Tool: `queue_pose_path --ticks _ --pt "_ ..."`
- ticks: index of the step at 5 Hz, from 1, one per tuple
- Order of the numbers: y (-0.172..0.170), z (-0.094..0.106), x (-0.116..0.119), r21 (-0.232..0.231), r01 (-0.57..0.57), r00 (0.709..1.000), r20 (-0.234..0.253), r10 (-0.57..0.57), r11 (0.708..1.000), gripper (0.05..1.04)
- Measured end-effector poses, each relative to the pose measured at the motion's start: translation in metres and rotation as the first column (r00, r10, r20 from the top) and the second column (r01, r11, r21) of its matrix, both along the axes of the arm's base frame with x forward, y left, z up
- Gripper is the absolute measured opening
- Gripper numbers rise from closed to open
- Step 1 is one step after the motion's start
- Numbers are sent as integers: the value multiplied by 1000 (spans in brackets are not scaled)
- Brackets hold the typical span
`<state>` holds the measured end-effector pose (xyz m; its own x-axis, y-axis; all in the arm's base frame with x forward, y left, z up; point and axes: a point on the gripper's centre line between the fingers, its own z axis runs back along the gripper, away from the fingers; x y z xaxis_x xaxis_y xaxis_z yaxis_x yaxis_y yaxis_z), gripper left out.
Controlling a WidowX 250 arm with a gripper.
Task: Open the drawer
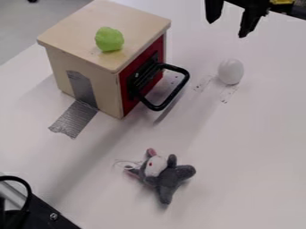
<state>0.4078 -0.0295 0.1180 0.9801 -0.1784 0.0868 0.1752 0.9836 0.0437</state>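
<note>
on tbl (239, 156) | 1 egg (231, 71) | 1 plush (169, 176) | 1 box (108, 85), 1 lump (109, 39) atop, 1 hndl (175, 92) | 1 grpr (227, 28), tips apart

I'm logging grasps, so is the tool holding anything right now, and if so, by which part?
Nothing is held: the tool has its fingers apart with nothing between them, and the handle is untouched.

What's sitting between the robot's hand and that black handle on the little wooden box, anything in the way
Nothing visible stands between the hand and the black handle. The white egg-shaped object is on the table nearby, but it appears to lie off to the side of the direct line.
</note>
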Motion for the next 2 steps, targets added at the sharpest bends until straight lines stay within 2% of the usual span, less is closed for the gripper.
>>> queue_pose_path --ticks 1,2 --pt "1 -17 -3 4 -1 999 -47 2 1000 999" --pt "4 -43 -27 20 -9 993 -116 12 1000 999"
